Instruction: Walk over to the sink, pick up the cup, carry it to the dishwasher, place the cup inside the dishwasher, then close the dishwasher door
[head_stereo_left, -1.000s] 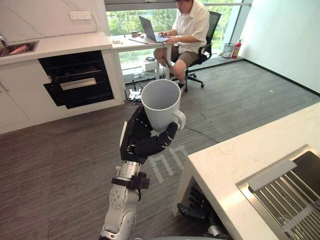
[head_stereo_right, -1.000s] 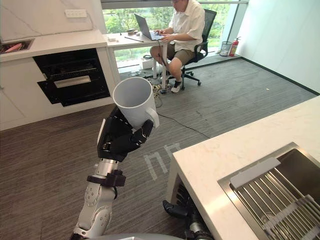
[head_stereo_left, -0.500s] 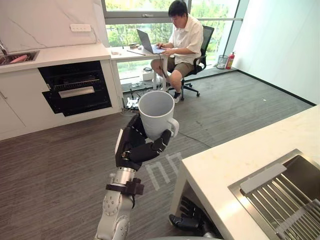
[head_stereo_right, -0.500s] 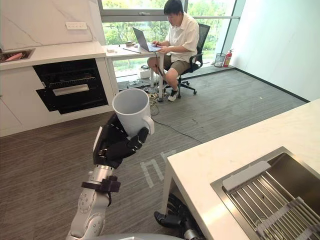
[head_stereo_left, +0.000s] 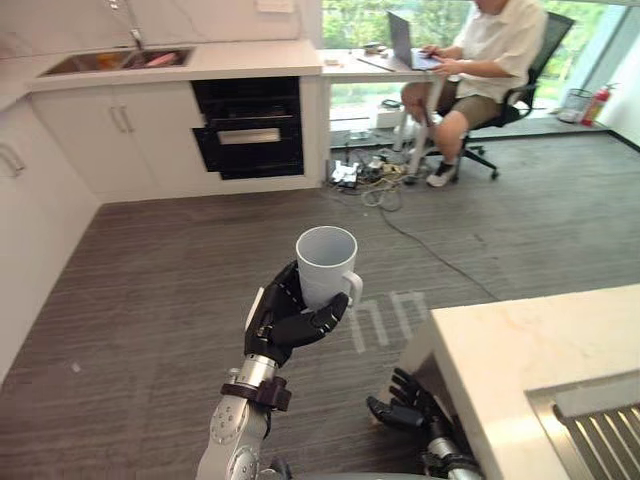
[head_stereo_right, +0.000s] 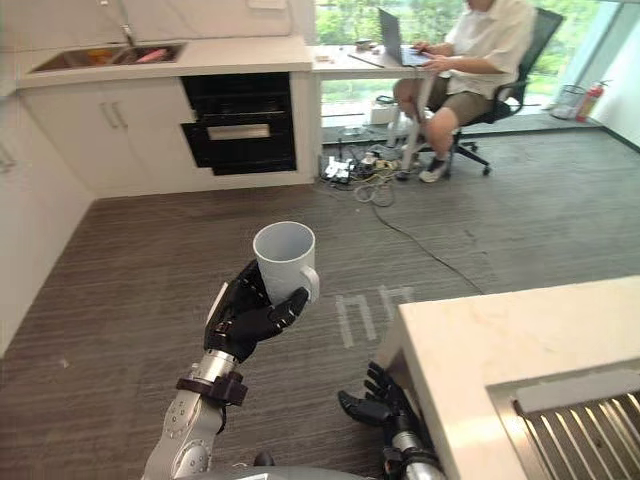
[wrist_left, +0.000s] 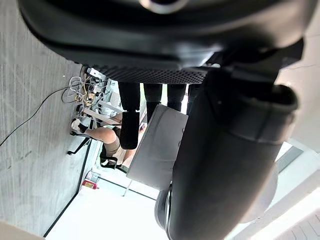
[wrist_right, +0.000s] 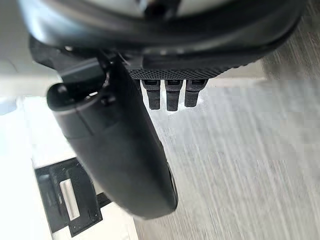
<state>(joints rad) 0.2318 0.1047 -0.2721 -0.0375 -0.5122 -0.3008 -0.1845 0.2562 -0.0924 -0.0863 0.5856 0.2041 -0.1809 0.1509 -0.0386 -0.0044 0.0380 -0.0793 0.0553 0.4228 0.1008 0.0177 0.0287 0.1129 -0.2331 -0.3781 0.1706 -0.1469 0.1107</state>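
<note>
**Cup in hand, dishwasher across the room**

The left hand (head_stereo_left: 285, 318) has its fingers and thumb curled round the lower half of the white cup (head_stereo_left: 327, 265). It holds the cup upright, mouth up, in the air above the grey floor (head_stereo_left: 150, 290). The right hand (head_stereo_left: 405, 408) hangs low beside the corner of the pale desk (head_stereo_left: 530, 350), fingers loose and holding nothing.

The dishwasher (head_stereo_left: 250, 125) is well away, set into the white cabinets on the far wall. From here I can't tell how far its door stands open.

To my eye the job now is the carry. The cup should stay level and the grip firm, since the smooth wall could slip with each step. I'd aim straight for the dishwasher and stay clear of the tangle of cables (head_stereo_left: 375, 185) near the seated person (head_stereo_left: 480, 60). The free hand should swing wide of the desk corner.
</note>
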